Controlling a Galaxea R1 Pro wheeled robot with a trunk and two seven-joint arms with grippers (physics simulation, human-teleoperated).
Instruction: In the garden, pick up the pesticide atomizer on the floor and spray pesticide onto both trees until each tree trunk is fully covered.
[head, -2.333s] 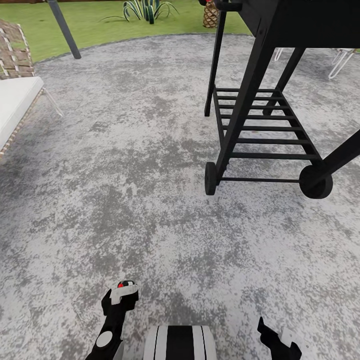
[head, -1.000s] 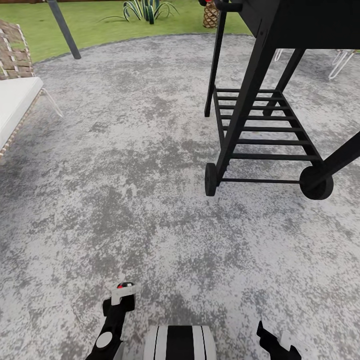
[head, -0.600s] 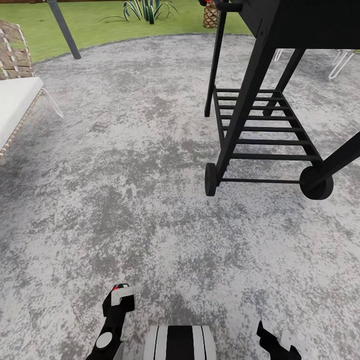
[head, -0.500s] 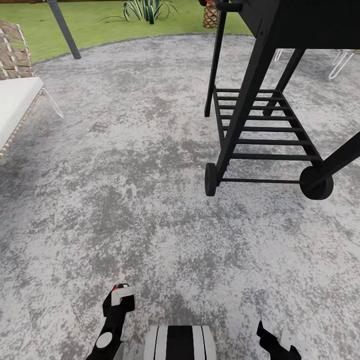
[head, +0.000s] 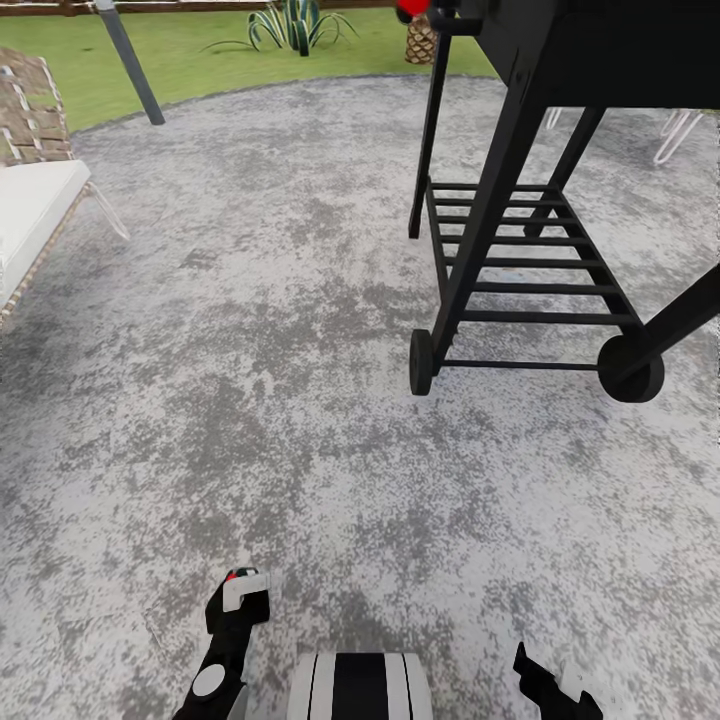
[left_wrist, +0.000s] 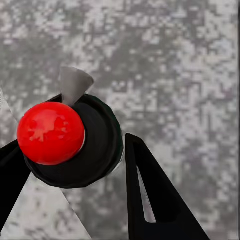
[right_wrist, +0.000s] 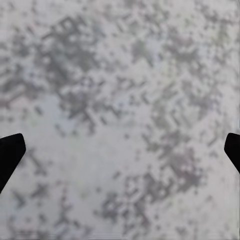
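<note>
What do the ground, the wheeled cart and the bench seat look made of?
Ground: mottled grey paving, matte, stone- or concrete-like. Cart: black, thin straight bars and a slatted shelf, probably painted metal. Bench seat: plain white, soft-edged, likely a cushion, with a woven brown backrest behind it.

black left arm (head: 222, 655) with white patches; black-and-white striped trunk (head: 360, 686); tapered black fingers (left_wrist: 150, 200).

Grill cart (head: 560, 180): upper body cut by head view's top edge. Lounge chair (head: 30, 200): cut at left edge. Right tool (head: 552, 688): mostly cut by bottom edge. Atomizer (left_wrist: 70, 140) in left tool (left_wrist: 75, 195): body hidden beneath its red cap. Right wrist view: fingertips (right_wrist: 10, 155) clipped at frame sides.
</note>
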